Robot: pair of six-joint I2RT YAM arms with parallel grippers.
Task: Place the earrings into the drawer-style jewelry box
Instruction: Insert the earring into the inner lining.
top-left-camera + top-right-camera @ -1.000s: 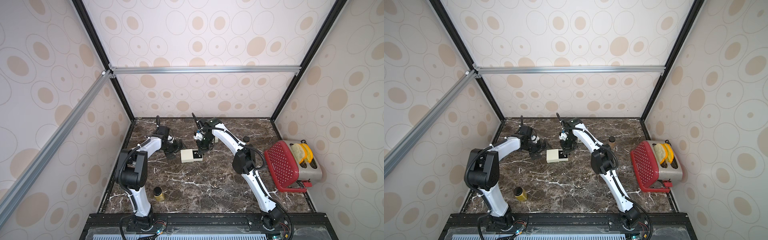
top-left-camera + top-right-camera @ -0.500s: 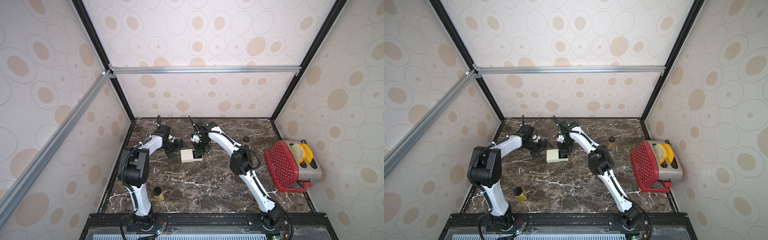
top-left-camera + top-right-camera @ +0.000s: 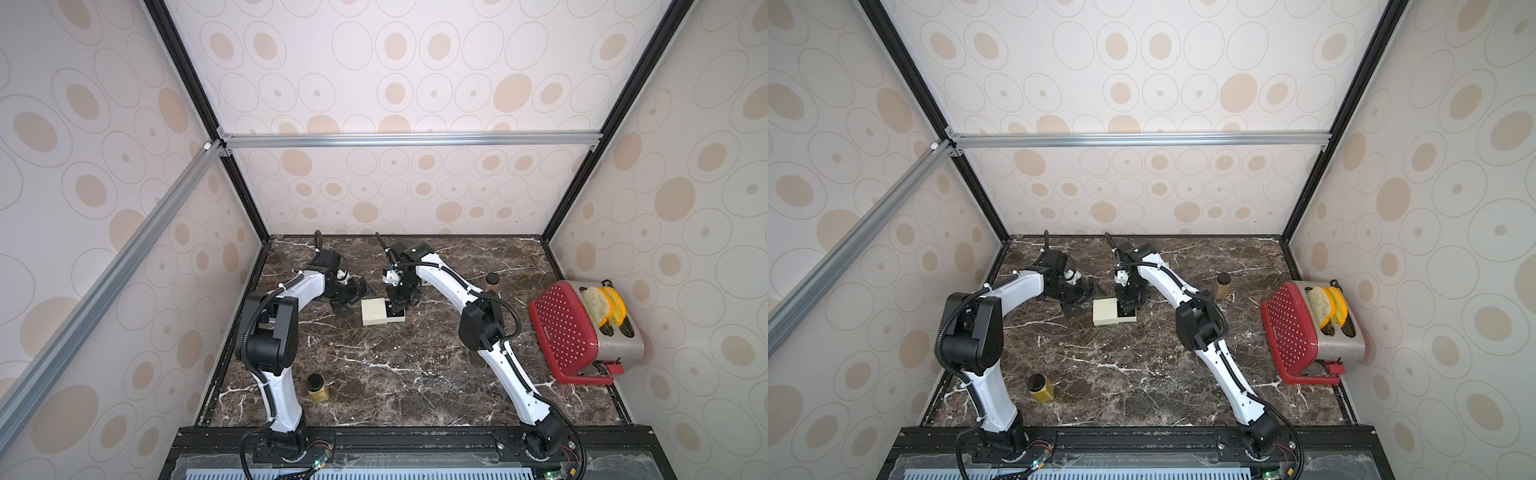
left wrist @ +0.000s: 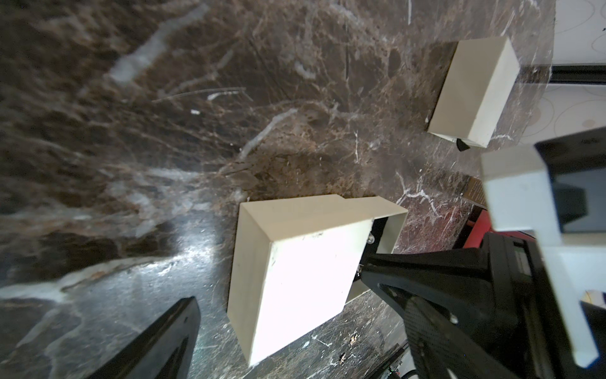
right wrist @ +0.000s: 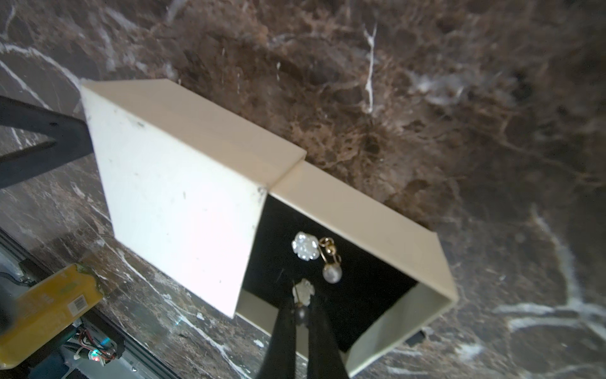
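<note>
Bright, even light; glare bleaches the jewelry box (image 4: 305,272); wrist-view edges blur.

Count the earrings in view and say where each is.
2. One earring lies on the black lining of the open drawer; a second earring is pinched in the right gripper over that drawer. Others may hide under the box's sleeve.

Table (image 3: 374,374): brown stone look w/ white veins, smooth & shiny. Box (image 3: 372,312): cream, smooth, matt, like card. Drawer (image 5: 370,288) inside: black, matt, looks soft. Earrings (image 5: 306,246): shiny pearl bead, gold metal loop, sparkly white flower. Arms (image 3: 309,286): glossy white plastic, black matt joints. Toaster (image 3: 623,347): shiny metal. Basket (image 3: 561,328): red plastic. Bars (image 3: 407,139): dull grey metal.
</note>
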